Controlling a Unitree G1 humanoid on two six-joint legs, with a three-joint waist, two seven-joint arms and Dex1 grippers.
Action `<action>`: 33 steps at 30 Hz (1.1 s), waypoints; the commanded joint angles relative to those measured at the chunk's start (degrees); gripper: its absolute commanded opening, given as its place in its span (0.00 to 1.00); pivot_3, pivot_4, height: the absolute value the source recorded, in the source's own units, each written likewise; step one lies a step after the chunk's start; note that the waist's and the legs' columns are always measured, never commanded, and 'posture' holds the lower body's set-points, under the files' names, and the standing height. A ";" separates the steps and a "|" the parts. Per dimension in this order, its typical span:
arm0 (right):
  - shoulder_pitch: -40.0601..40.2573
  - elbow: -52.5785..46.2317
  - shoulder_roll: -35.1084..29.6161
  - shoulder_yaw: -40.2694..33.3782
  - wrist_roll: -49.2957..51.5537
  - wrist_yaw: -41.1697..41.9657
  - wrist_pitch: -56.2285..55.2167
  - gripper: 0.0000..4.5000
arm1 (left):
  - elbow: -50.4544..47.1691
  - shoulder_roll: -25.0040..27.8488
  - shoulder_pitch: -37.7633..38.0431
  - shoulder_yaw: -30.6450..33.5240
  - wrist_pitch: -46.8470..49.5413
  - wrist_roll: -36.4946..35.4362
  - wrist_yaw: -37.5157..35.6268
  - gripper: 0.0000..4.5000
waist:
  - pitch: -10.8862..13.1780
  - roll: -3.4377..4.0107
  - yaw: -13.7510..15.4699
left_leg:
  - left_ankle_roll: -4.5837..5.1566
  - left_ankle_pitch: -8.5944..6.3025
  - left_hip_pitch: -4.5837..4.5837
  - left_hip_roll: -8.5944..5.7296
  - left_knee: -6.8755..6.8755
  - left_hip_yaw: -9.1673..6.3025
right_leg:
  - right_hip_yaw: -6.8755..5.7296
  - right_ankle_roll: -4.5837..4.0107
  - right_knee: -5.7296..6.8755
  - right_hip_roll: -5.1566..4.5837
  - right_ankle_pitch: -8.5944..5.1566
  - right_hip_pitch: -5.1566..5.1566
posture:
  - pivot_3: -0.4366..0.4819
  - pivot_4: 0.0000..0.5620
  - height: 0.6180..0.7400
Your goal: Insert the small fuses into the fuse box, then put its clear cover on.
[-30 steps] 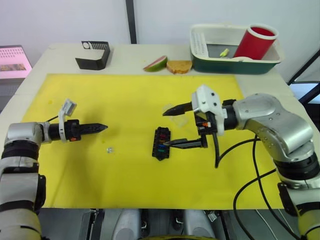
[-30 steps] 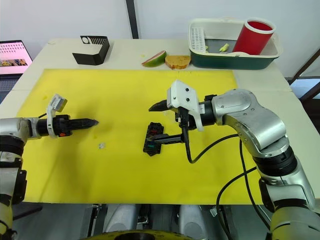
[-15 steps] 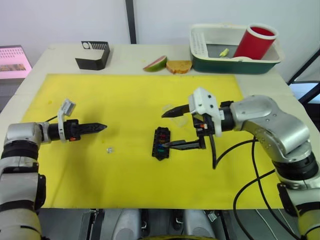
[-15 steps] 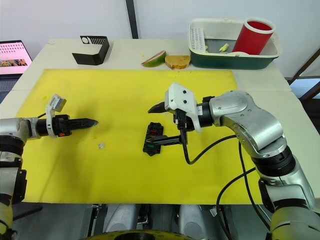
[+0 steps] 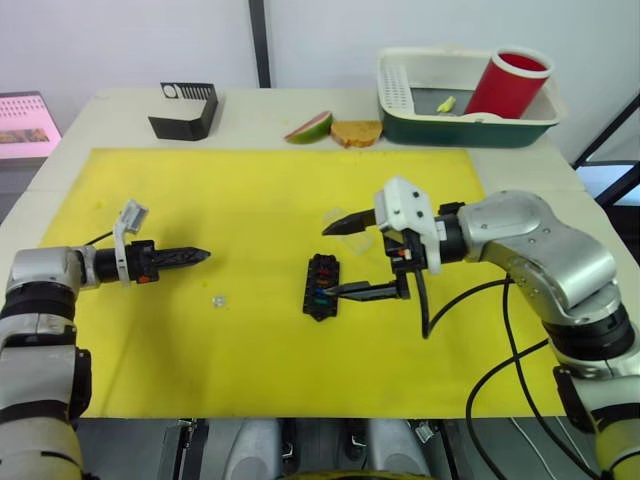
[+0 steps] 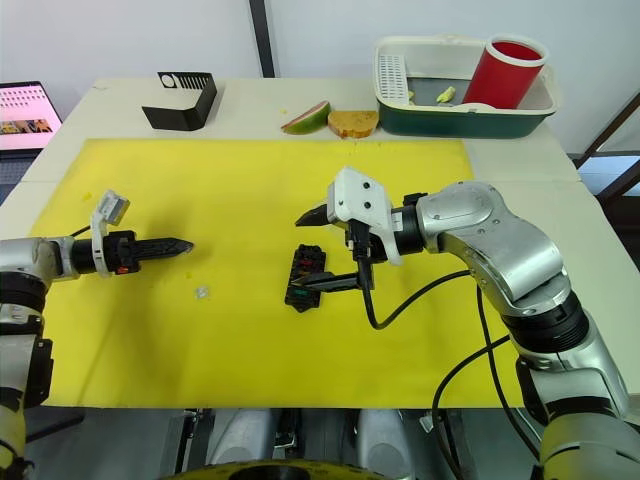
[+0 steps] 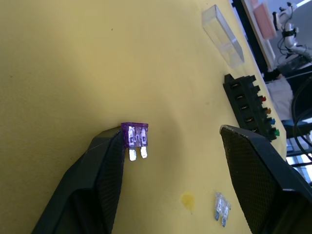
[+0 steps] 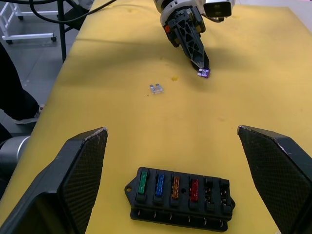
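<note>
The black fuse box (image 5: 320, 285) lies mid-mat; green, blue, orange and red fuses sit in one row (image 8: 165, 185), beside empty slots. My right gripper (image 5: 327, 260) is open wide, one finger beside the box, the other over the clear cover (image 7: 222, 34), which lies flat just beyond the box. My left gripper (image 5: 205, 255) points right at the mat's left, fingers apart. A purple fuse (image 7: 134, 135) touches one fingertip, far from the other; I cannot tell if it rests on the mat. A clear fuse (image 5: 218, 298) lies loose nearby.
A yellow mat (image 5: 250, 190) covers the table. Along the back stand a black angled stand (image 5: 185, 110), a fruit slice (image 5: 312, 127), a piece of bread (image 5: 358, 132) and a green-and-white basin (image 5: 440, 125) holding a red cup (image 5: 510, 82). A pink screen (image 5: 25, 120) sits far left.
My right gripper has hardly moved, staying open by the fuse box. The left gripper has closed partway; the fuses have not moved.
</note>
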 commanded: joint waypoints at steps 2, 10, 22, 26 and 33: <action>-1.37 -1.06 0.31 -0.65 -0.05 -0.04 -1.08 1.00 | 1.13 1.20 0.14 1.11 -0.50 1.34 1.30 0.65 | 0.00 0.00 -0.01 | 0.00 0.00 0.00 0.00 0.00 0.00 | 0.00 0.00 0.00 0.00 0.00 0.00 | 0.48 0.27 1.00; -1.17 -1.17 0.31 -0.36 -0.18 0.07 -1.53 1.00 | 0.93 1.34 0.51 1.59 -0.28 1.88 1.38 0.41 | 0.00 0.00 0.02 | 0.01 -0.01 -0.02 0.00 0.00 0.00 | 0.00 0.00 -0.03 0.00 0.00 0.00 | 0.48 0.27 1.00; -1.18 -1.15 0.45 0.00 -0.42 0.36 -1.71 1.00 | 0.24 1.58 1.41 2.24 0.24 1.68 1.65 0.12 | 0.00 0.00 0.01 | 0.01 -0.01 -0.02 0.00 0.00 0.00 | -0.01 0.00 -0.04 0.00 0.00 0.00 | 0.48 0.27 1.00; -1.20 -1.05 0.58 0.06 -0.45 0.34 -1.70 1.00 | -0.13 1.79 1.91 2.42 0.19 1.63 1.61 0.12 | 0.00 0.00 -0.01 | 0.01 -0.01 -0.02 0.00 0.00 0.00 | 0.00 0.00 -0.03 0.00 0.00 0.00 | 0.48 0.27 1.00; -1.15 -1.04 0.81 0.03 -0.40 0.26 -1.56 1.00 | -1.21 2.11 2.96 2.75 0.39 1.34 1.65 0.06 | 0.00 0.00 -0.04 | 0.01 -0.01 -0.02 0.00 0.00 0.00 | 0.00 0.00 -0.03 0.00 0.00 -0.01 | 0.48 0.27 1.00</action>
